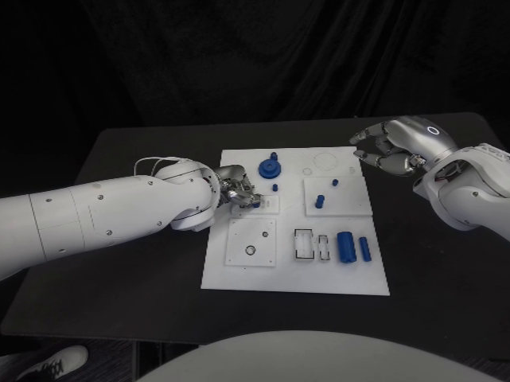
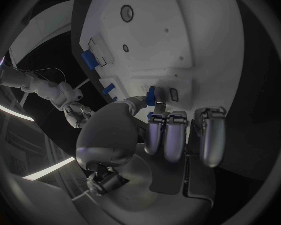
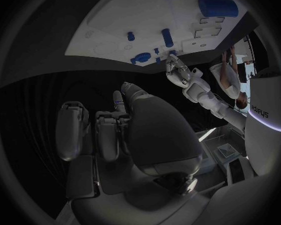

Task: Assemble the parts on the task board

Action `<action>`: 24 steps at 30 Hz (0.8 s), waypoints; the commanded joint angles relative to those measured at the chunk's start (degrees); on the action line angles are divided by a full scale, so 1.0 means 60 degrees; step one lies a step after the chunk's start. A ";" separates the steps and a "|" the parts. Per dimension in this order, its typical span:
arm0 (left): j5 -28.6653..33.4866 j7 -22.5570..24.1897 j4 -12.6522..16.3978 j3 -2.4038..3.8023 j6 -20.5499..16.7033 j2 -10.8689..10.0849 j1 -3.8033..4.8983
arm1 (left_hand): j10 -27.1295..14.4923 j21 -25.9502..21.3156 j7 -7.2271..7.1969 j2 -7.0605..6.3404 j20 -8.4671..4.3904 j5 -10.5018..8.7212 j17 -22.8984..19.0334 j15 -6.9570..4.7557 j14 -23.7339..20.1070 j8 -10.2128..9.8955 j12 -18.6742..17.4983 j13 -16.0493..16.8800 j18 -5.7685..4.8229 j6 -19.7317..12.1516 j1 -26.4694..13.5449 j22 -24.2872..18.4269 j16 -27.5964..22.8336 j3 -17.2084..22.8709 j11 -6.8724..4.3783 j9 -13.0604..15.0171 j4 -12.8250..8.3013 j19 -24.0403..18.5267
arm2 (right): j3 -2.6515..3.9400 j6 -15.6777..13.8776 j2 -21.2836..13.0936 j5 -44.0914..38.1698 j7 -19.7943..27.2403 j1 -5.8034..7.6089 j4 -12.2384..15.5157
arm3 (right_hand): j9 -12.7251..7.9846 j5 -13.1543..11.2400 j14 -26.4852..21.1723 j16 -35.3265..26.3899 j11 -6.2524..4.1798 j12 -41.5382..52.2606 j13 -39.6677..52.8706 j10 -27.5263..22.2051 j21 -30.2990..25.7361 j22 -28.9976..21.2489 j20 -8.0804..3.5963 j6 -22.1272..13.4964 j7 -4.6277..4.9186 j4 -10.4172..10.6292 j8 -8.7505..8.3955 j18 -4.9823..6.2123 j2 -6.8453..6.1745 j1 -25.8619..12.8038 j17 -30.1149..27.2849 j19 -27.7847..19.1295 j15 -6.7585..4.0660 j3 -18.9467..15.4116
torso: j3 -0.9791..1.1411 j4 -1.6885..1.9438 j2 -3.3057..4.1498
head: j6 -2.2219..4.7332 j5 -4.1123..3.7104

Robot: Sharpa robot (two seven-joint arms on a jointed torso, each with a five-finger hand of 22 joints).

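Observation:
The white task board [image 1: 238, 274] lies mid-table. My left hand [image 1: 239, 192] hovers over its left middle, and thumb and finger pinch a small blue part [image 2: 151, 96] just above a small white inset plate [image 1: 267, 208]. My right hand [image 1: 390, 147] floats off the board's far right corner, its fingers loosely curled and apart with nothing in them. On the board are a round blue piece with a peg [image 1: 270, 168], a short blue peg [image 1: 275, 188], two blue pins [image 1: 327, 192], a thick blue cylinder [image 1: 345, 247] and a slimmer one [image 1: 366, 248].
Two empty rectangular slots [image 1: 312, 245] sit beside the cylinders. A panel with a black ring [image 1: 250, 251] is at the near left of the board, and circle outlines [image 1: 324, 163] are at its far edge. Black table [image 1: 129, 286] surrounds the board.

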 commanded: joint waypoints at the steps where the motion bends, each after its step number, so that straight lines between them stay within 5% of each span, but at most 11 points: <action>1: 0.0045 0.0045 0.0008 -0.0056 0.0150 0.0015 -0.0110 | 0.0983 -0.0055 -0.0020 0.0043 -0.0011 -0.0070 0.2514 -0.0039 0.0991 -0.0036 -0.0005 0.2505 -0.0122 -0.0016 -0.0043 0.1343 0.0024 0.0028 -0.0054 0.0007 0.0035 -0.0018 | 0.0006 0.0101 0.0001 -0.0028 -0.0200 -0.0025 0.0002 | -0.0016 0.0058 0.0999 -0.0006 0.0048 0.0025 0.2514 0.1006 -0.0029 0.1927 0.0047 0.0027 -0.0006 0.0011 -0.0041 -0.0072 0.0001 0.0084 0.2487 0.0207 0.0074 0.0058 | -0.0006 -0.0008 -0.0001 | 0.0000 0.0019; 8: 0.0044 0.0041 0.0033 -0.0056 0.0350 -0.0007 -0.0132 | 0.0983 -0.0105 0.0005 -0.0049 -0.0011 -0.1618 0.2514 -0.0032 0.0991 -0.0291 -0.0005 0.2505 -0.0116 0.0145 -0.0451 0.1347 0.0024 -0.0526 -0.0039 0.0081 0.0470 -0.0027 | 0.0006 0.0183 0.0013 -0.0028 -0.0238 -0.0032 -0.0009 | -0.0018 0.0065 0.0997 -0.0013 0.0047 0.0025 0.2514 0.1006 -0.0036 0.1925 0.0047 0.0030 -0.0008 0.0008 -0.0042 -0.0070 0.0006 0.0086 0.2481 0.0204 0.0074 0.0068 | -0.0003 0.0005 -0.0014 | 0.0000 0.0007; 16: 0.0041 0.0034 0.0002 -0.0056 0.0566 -0.0054 -0.0154 | 0.0983 -0.0122 0.0048 -0.0155 0.0020 -0.2323 0.2514 0.0001 0.0991 -0.0623 -0.0005 0.2505 -0.0120 0.0291 -0.1142 0.1388 0.0024 -0.1590 0.0001 0.0072 0.0857 -0.0002 | 0.0006 0.0280 0.0006 -0.0028 -0.0304 -0.0039 -0.0012 | -0.0020 0.0073 0.0998 -0.0010 0.0045 0.0025 0.2514 0.1006 -0.0035 0.1925 0.0046 0.0035 -0.0011 0.0004 -0.0043 -0.0071 0.0005 0.0085 0.2484 0.0204 0.0073 0.0077 | -0.0003 0.0000 -0.0005 | 0.0000 0.0021; 19: 0.0041 0.0008 -0.0020 -0.0056 0.0605 -0.0070 -0.0158 | 0.0983 -0.0123 0.0050 -0.0012 0.0026 -0.2677 0.2514 0.0001 0.0991 -0.0743 -0.0005 0.2505 -0.0124 0.0359 -0.1637 0.1415 0.0024 -0.2132 0.0000 0.0107 0.0864 0.0017 | 0.0006 0.0306 0.0003 -0.0028 -0.0324 -0.0040 -0.0012 | -0.0020 0.0073 0.0998 -0.0010 0.0045 0.0025 0.2514 0.1006 -0.0035 0.1925 0.0046 0.0035 -0.0011 0.0004 -0.0043 -0.0071 0.0005 0.0085 0.2484 0.0204 0.0073 0.0077 | -0.0001 0.0000 0.0000 | 0.0000 0.0020; 24: 0.0043 0.0021 -0.0056 -0.0056 0.0555 -0.0104 -0.0165 | 0.0983 -0.0126 0.0026 0.0244 0.0015 -0.2838 0.2514 -0.0004 0.0991 -0.0788 -0.0005 0.2505 -0.0125 0.0476 -0.2017 0.1443 0.0024 -0.2585 -0.0012 0.0215 0.0889 0.0037 | 0.0006 0.0351 -0.0002 -0.0028 -0.0357 -0.0042 -0.0012 | -0.0022 0.0077 0.0997 -0.0014 0.0045 0.0025 0.2514 0.1006 -0.0046 0.1922 0.0046 0.0035 -0.0012 0.0003 -0.0045 -0.0068 0.0001 0.0081 0.2481 0.0199 0.0073 0.0080 | -0.0005 0.0002 -0.0005 | 0.0000 0.0009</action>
